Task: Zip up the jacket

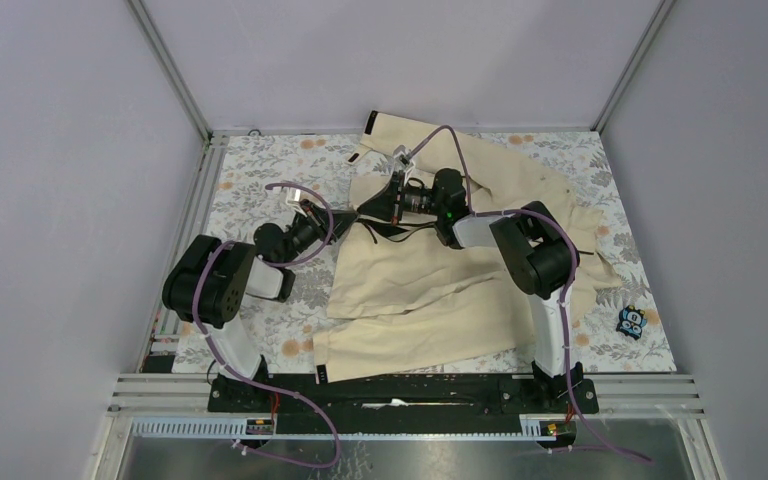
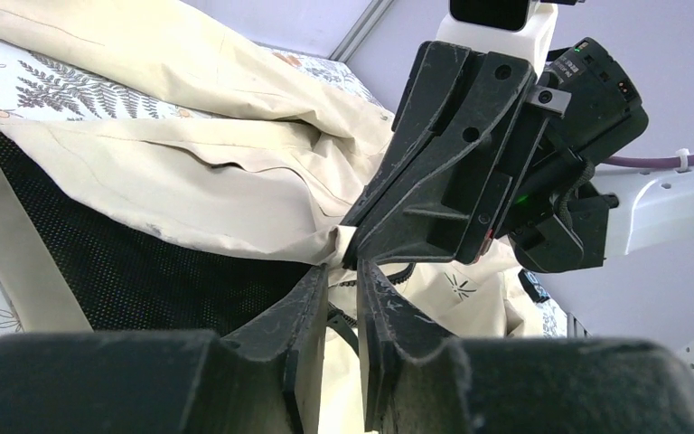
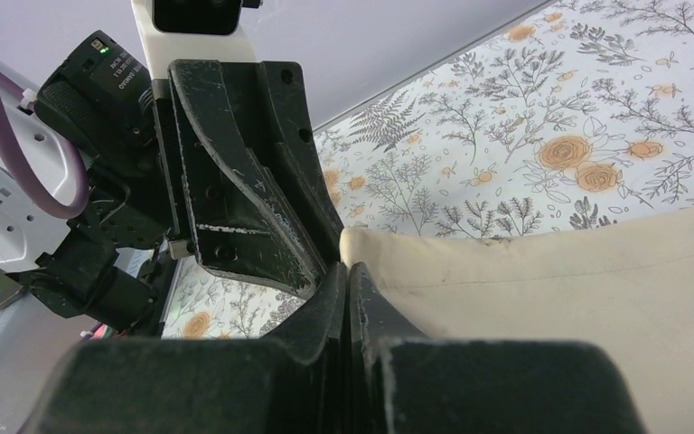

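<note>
Two claws meet tip to tip over one spot on the jacket (image 1: 430, 290), which lies spread on the floral tablecloth (image 3: 551, 136). Right claw (image 3: 348, 276) is pinched tight on a folded cream edge, and the fabric runs off to its right. The bulk of the garment lies under and behind that claw. Left claw (image 2: 343, 280) is narrow, just a slit between the pads. A thin dark strand (image 2: 339, 321) sits in the slit; can't tell if it is clamped or only passing through. The right claw is directly ahead of the left one, tips almost touching. Black mesh lining (image 2: 145, 271) shows to the left of the left claw, so the front panels look parted there. No closed zip run is visible anywhere; teeth and slider are hidden or too small to make out. Judgement: the task is at an early stage, with the edges gathered at what is probably the zip start. Left to do: seat the slider, then pull it along the whole front while the other claw holds the hem taut.
</note>
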Tool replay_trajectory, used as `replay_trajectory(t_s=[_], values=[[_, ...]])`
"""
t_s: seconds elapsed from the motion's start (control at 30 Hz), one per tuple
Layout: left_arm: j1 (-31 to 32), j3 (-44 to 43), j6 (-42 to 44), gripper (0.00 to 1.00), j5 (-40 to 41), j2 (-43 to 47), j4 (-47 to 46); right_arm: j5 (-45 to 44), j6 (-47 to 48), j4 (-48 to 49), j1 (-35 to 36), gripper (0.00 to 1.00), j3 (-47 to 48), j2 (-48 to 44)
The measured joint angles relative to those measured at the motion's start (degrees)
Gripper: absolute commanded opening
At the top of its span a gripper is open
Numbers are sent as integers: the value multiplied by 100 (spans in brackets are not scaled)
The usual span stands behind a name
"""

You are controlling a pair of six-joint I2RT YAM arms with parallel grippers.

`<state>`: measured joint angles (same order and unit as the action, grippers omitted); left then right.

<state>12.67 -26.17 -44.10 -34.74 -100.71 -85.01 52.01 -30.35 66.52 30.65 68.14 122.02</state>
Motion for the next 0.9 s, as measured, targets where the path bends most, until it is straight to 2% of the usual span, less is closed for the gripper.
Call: replay_trajectory(t_s=[0.17,0.4,0.6,0.7,0.8,0.9], values=[[0,-22,-15,20,-20,-44,-7,-4,-4,0,-2,0,17,20],[-22,79,57,39,-4,-33,0,11,-26,4,-2,0,28,68],[-129,214,50,42,-4,-17,2,15,-72,20,-2,0,46,85],[-151,238,55,41,79,-2,2,15,-92,22,-2,0,55,85],[-151,227,42,32,42,2,4,17,-107,22,-2,0,76,90],[-149,90,-31,28,-79,-79,-2,20,-125,24,-2,0,94,90]])
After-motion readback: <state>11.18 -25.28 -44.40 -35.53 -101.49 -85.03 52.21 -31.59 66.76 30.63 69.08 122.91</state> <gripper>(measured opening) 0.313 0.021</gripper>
